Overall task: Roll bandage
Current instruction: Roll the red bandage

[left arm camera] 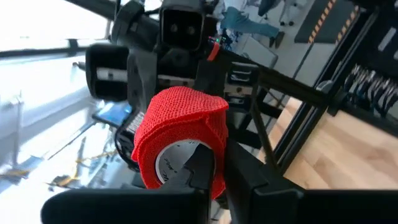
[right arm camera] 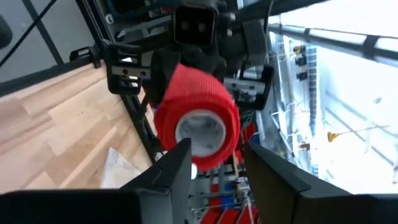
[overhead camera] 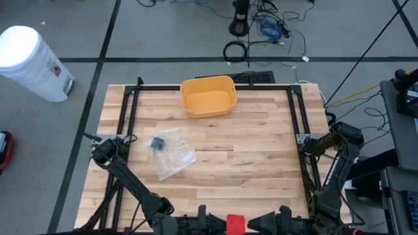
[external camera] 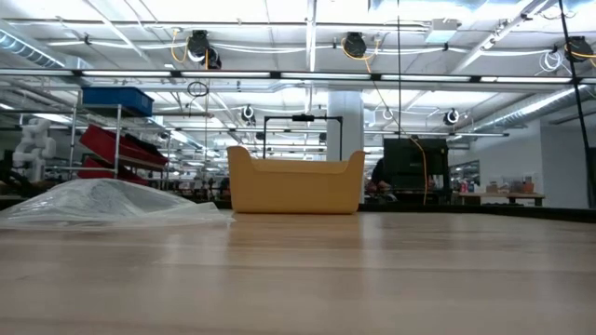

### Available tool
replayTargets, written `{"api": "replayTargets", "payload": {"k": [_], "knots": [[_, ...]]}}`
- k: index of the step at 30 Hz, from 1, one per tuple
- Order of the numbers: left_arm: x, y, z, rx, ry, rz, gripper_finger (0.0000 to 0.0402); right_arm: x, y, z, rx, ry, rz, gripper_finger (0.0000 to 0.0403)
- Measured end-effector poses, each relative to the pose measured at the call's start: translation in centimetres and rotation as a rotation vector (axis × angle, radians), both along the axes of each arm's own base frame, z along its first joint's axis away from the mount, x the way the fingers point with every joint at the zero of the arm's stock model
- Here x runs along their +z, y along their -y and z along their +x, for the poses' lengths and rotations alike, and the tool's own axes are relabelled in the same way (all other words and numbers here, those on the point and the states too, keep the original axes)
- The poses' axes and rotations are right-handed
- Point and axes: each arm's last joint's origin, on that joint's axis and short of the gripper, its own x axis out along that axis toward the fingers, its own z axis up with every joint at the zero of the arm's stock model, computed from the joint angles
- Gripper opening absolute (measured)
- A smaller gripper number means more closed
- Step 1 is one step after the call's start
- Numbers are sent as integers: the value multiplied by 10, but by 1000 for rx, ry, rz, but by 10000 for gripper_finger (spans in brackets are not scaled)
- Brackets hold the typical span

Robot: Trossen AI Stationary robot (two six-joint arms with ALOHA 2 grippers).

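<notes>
A red bandage roll (overhead camera: 235, 224) with a white core is held in the air at the table's near edge, between my two grippers. My left gripper (left arm camera: 221, 171) is shut on the roll (left arm camera: 180, 134). My right gripper (right arm camera: 217, 158) faces it from the other side. It is open, with its fingertips just short of the roll's near end (right arm camera: 199, 130). The roll is out of the low view. My left gripper holds the roll by its wall (left arm camera: 214, 168) at the end that faces it. One finger (left arm camera: 200, 163) lies over the white core's opening and the other (left arm camera: 249, 177) is outside the red winding. The roll is lifted clear, its axis running between the two grippers.
A yellow bin (overhead camera: 208, 96) stands at the table's far middle and also shows in the low view (external camera: 295, 181). A clear plastic bag (overhead camera: 171, 152) with a dark piece inside lies left of centre. Black frame rails (overhead camera: 130, 98) run along the table's left, right and far sides.
</notes>
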Motion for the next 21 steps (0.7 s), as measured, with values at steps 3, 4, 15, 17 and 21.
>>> {"api": "replayTargets", "payload": {"k": [3,4,15,17,21], "knots": [[0,-2,2,-9,-4,-79,27,1,-2,-3,14,0,-43,132],[0,-3,3,-9,-4,-106,27,1,-2,-3,19,-1,-61,132],[0,-9,10,-69,-16,-353,27,-20,-14,9,21,-34,-406,132],[0,-10,11,-74,-19,-378,27,-22,-17,11,17,-26,-446,132],[0,-11,11,-78,-22,-408,27,-24,-22,10,20,-19,-519,132]]}}
